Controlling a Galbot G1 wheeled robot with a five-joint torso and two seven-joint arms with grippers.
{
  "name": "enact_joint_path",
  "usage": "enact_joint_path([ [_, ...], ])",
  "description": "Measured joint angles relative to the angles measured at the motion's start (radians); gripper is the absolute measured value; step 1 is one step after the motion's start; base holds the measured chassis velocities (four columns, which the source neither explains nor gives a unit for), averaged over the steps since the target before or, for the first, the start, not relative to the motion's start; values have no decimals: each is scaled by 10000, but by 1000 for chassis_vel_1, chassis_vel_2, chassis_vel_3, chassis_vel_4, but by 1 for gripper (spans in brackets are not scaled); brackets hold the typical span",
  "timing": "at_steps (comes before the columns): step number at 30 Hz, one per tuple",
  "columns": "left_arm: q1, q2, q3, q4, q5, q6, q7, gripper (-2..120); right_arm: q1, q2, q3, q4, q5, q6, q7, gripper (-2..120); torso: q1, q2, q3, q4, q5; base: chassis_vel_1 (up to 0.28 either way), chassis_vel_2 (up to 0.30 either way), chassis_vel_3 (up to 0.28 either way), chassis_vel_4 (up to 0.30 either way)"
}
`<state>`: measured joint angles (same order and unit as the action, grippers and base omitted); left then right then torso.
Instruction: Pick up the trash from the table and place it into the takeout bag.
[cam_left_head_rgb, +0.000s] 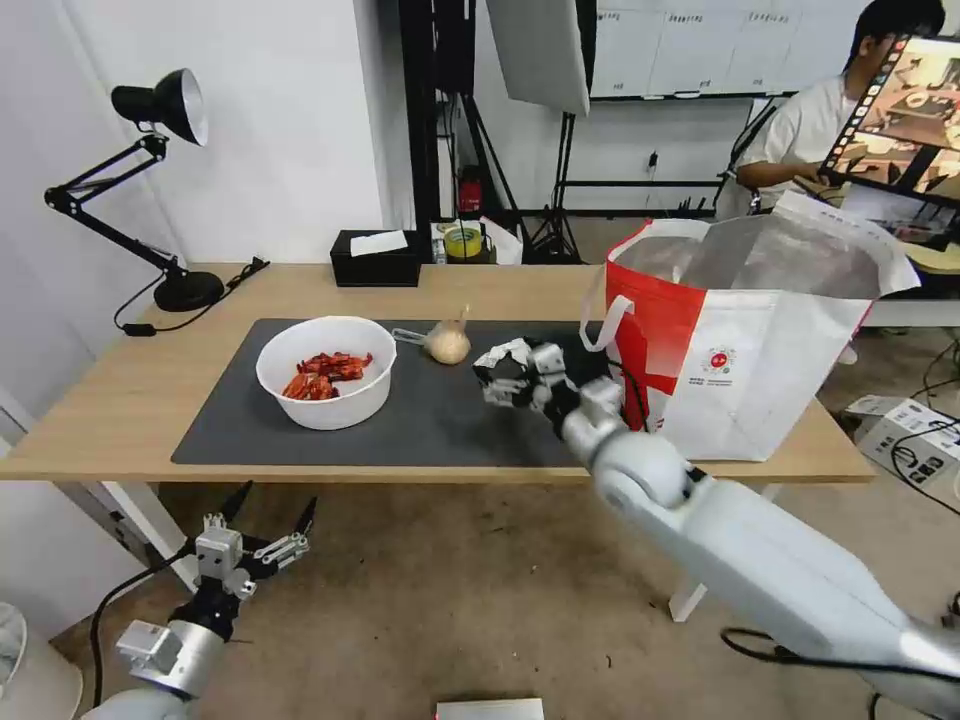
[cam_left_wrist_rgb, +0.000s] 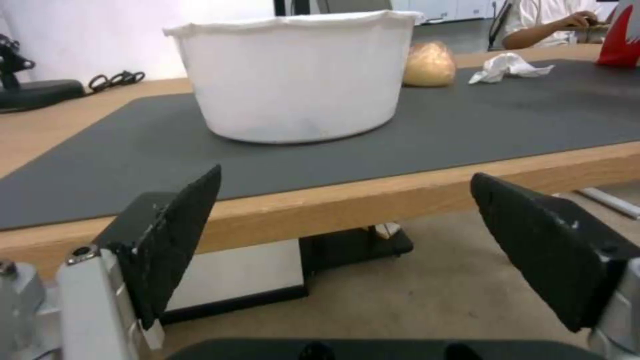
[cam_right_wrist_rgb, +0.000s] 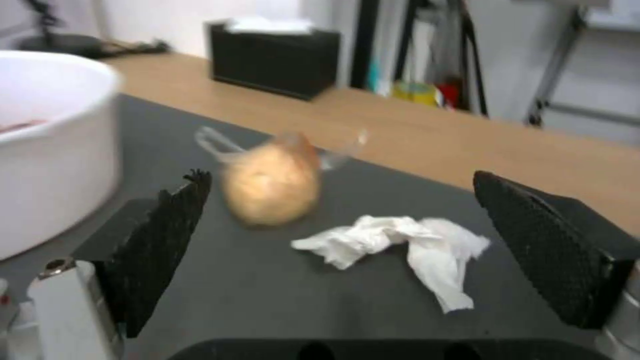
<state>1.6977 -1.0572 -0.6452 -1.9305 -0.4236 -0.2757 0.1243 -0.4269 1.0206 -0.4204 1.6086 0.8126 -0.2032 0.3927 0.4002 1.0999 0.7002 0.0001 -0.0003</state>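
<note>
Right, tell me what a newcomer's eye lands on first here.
The big red-and-white bag standing open at the table's right end, then the white bowl of red shells on the grey mat. Between them the right gripper hovers open over a crumpled tissue, beside a small bag of beige food; the left gripper hangs open in front of the table's edge.

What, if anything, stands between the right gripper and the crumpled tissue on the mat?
Nothing visible does. The right gripper hangs open well above the mat, its fingers spread to either side of the crumpled tissue. The small bag of beige food lies beyond the tissue, not in the path. The left gripper waits in front of the table edge.
</note>
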Motion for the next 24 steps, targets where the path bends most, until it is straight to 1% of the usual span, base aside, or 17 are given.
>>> enact_joint_path([
  [1,-48,7,46,35,0,0,0,100,211,235,-78,-317,258,-141,236,100,0,0,0,0,2,0,0,0,0],
  [2,-48,7,46,35,0,0,0,100,211,235,-78,-317,258,-141,236,100,0,0,0,0,2,0,0,0,0],
  [5,-168,27,144,130,2,1,0,100,693,794,-226,-1159,773,-338,535,100,0,0,-1,-1,1,0,0,0,0],
  [6,-168,27,144,130,2,1,0,100,693,794,-226,-1159,773,-338,535,100,0,0,-1,-1,1,0,0,0,0],
  [10,-206,22,220,219,18,-37,3,100,1195,1492,-344,-2262,1256,-622,768,100,0,0,-1,-1,2,0,0,0,0],
  [11,-206,22,220,219,18,-37,3,100,1195,1492,-344,-2262,1256,-622,768,100,0,0,-1,-1,2,0,0,0,0],
  [13,-202,14,225,228,27,-50,6,100,1421,1804,-399,-2924,1281,-708,761,100,-1,0,-1,1,1,0,0,0,0],
  [14,-202,14,225,228,27,-50,6,100,1421,1804,-399,-2924,1281,-708,761,100,-1,0,-1,1,1,0,0,0,0],
  [18,-194,14,209,228,28,-76,8,100,1712,2181,-455,-3746,1266,-817,620,100,0,0,-1,-1,2,0,0,0,0],
  [24,-183,19,214,227,28,-94,13,100,1893,2433,-444,-4290,1269,-994,554,100,-1,0,-2,0,3,0,0,0,0],
])
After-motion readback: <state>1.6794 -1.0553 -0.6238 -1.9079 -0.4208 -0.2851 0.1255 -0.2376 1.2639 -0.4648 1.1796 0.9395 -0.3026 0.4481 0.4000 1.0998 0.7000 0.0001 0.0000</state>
